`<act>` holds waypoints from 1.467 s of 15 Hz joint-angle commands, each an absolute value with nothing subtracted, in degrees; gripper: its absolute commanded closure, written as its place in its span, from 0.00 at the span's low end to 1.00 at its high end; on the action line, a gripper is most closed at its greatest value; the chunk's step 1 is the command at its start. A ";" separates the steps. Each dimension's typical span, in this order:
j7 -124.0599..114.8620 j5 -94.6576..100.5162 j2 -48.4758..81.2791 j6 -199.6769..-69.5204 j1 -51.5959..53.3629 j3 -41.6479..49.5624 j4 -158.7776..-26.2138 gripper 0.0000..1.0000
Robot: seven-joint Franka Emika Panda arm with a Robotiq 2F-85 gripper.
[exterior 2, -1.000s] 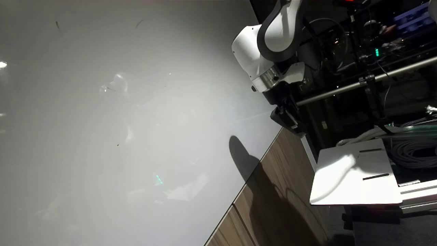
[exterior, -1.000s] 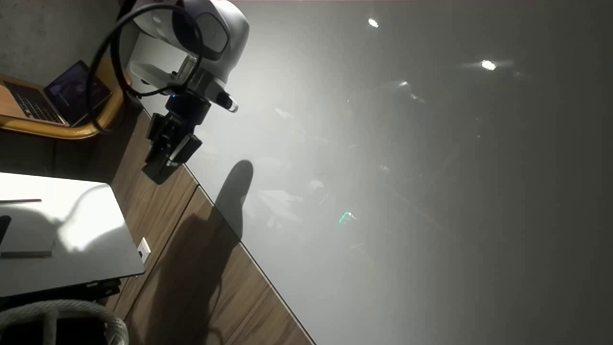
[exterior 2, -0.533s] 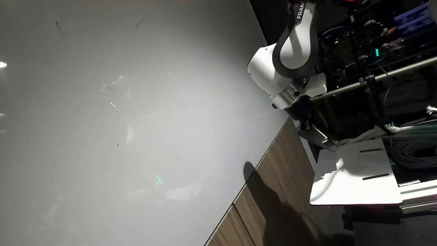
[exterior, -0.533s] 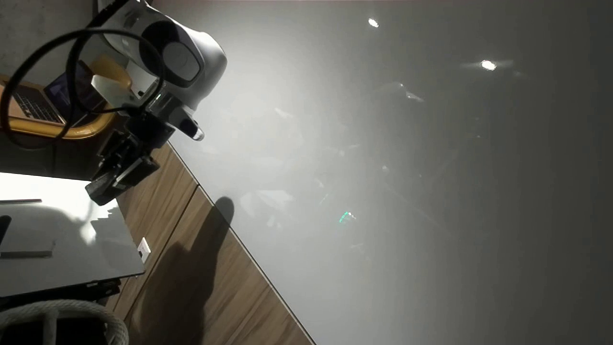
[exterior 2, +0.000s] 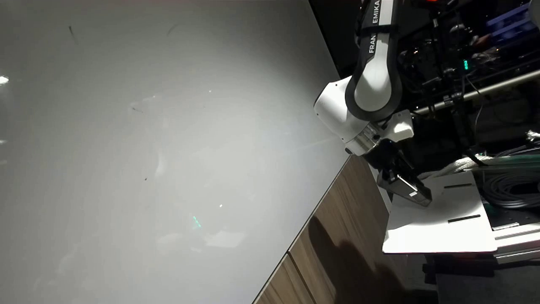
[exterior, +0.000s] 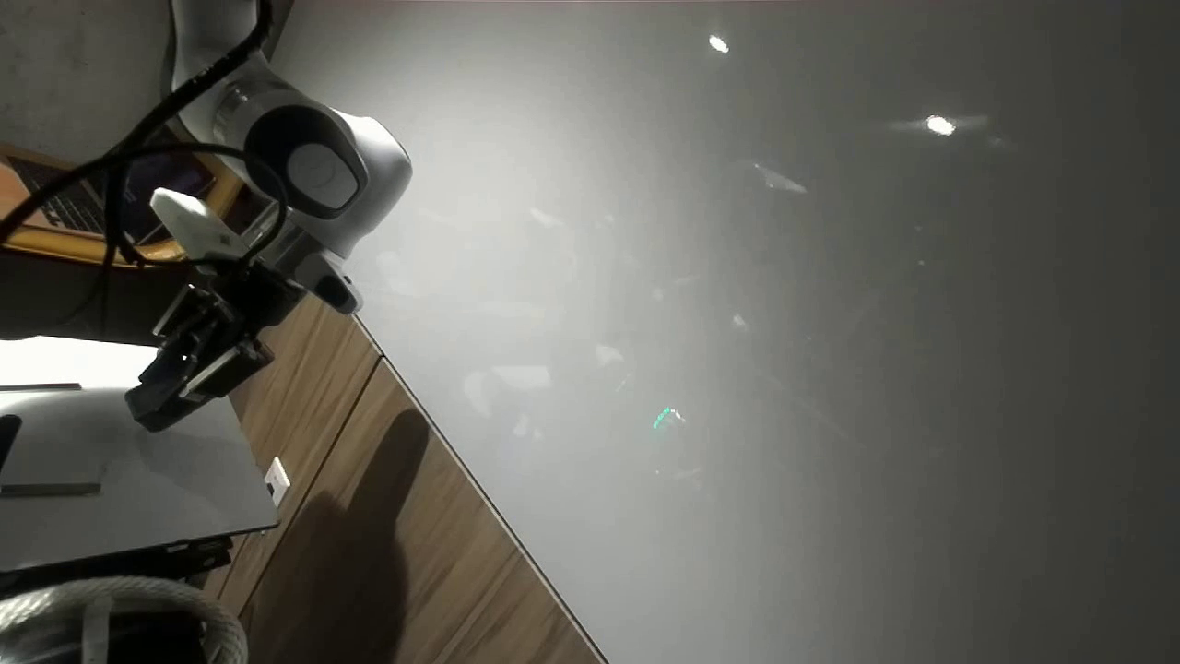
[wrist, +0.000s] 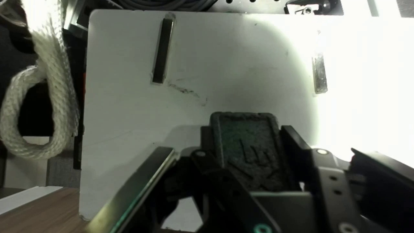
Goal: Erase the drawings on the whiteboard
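Grasping a dark whiteboard eraser (wrist: 249, 152): one black gripper (wrist: 246, 136), small white table (wrist: 126, 106) ahead of it. Whiteboard (exterior 2: 244, 139), faint dark marks (exterior 2: 71, 30), well apart from it. Presumed set-down: lower flat, release once seated.

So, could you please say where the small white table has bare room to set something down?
In the wrist view, the white table has bare patches between its two narrow dark strips, smudges aside, and between the left strip, the braided pale rope and the dark rectangular block. It is crowded where the black gripper holds that block.
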State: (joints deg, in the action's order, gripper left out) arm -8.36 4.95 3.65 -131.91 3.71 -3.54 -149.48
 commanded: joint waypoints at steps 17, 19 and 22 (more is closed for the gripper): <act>-3.80 2.36 11.39 -130.61 3.30 -3.48 -144.32 0.14; -3.63 2.26 12.12 -130.49 3.26 -3.47 -143.78 0.17; -3.84 2.85 12.78 -130.53 3.46 -3.46 -143.11 0.21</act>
State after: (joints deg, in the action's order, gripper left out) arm -5.31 4.15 11.96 -131.64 3.49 -3.51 -144.60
